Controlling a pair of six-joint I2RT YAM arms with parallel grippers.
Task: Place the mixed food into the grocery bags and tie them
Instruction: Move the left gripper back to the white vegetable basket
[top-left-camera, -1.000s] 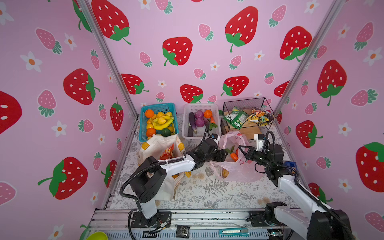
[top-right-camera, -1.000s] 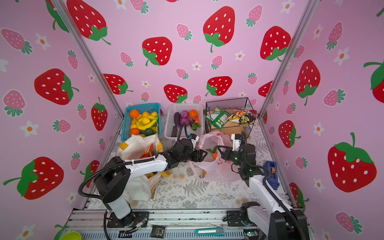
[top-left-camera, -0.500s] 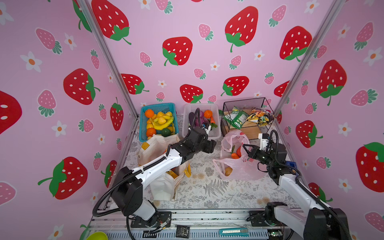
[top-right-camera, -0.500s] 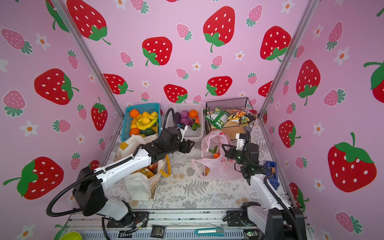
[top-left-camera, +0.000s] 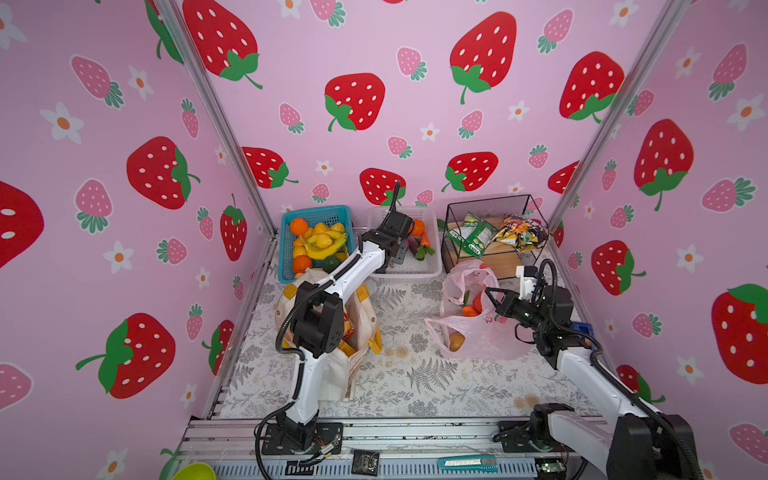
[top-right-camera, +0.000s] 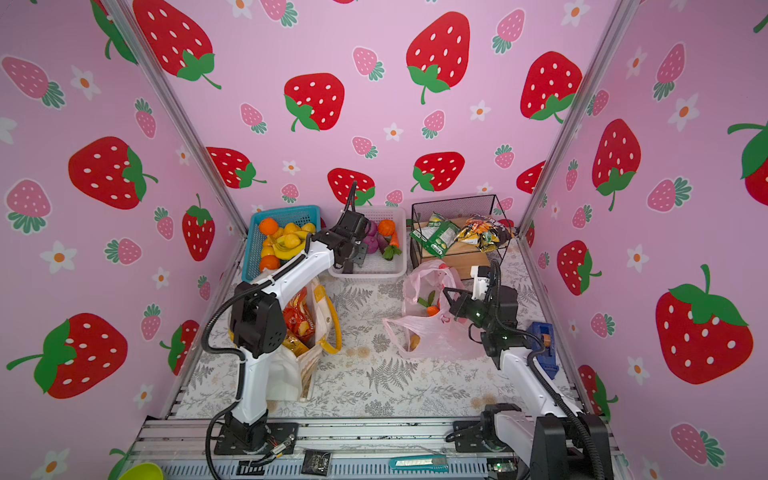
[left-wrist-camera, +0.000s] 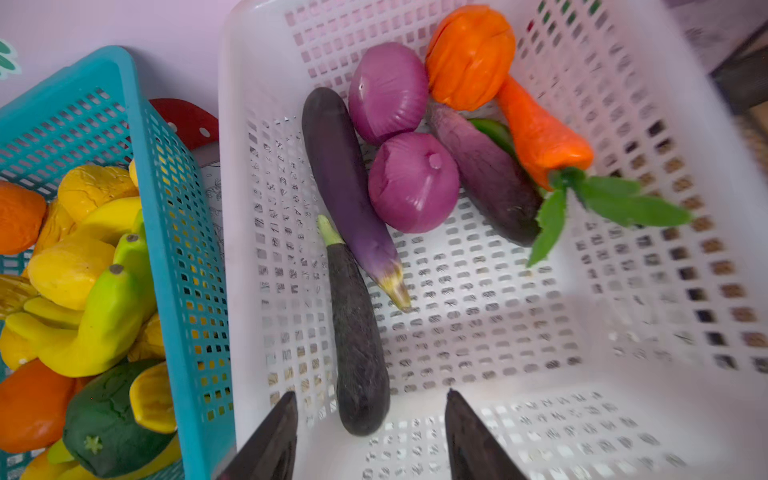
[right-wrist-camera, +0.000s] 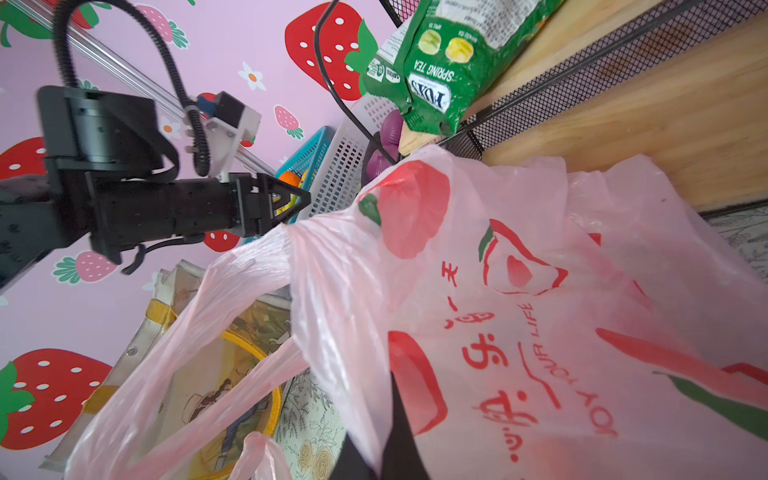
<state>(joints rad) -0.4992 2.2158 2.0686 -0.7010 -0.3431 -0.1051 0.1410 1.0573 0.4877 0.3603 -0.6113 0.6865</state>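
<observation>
**Left claw over the eggplant, right claw on the pink bag**

The fern-printed mat (top-left-camera: 409, 374) lay bare between the two bags, leaving clear floor in the middle. The cream canvas tote (top-right-camera: 291, 368) stood at the left with red-orange snack packets (top-right-camera: 297, 318) inside. The pink bag (top-left-camera: 478, 336) slumped at the right, holding a carrot (top-left-camera: 469, 311) and a potato (top-left-camera: 456, 341). Its print read "OUR LIFE" beside red Chinese characters. The right gripper (top-left-camera: 492, 296) was closed tight on the bag's film at the mouth.

At the back, the white basket (left-wrist-camera: 266, 208) had its nearer right corner empty. The wire basket (top-left-camera: 536, 245) carried a green packet (right-wrist-camera: 432, 62) marked "FOX'S SPRING TEA".

The left gripper (left-wrist-camera: 372, 394) hung partly open above the white basket. Its fingers stood either side of the dark eggplant (left-wrist-camera: 357, 332), clear of it.
</observation>
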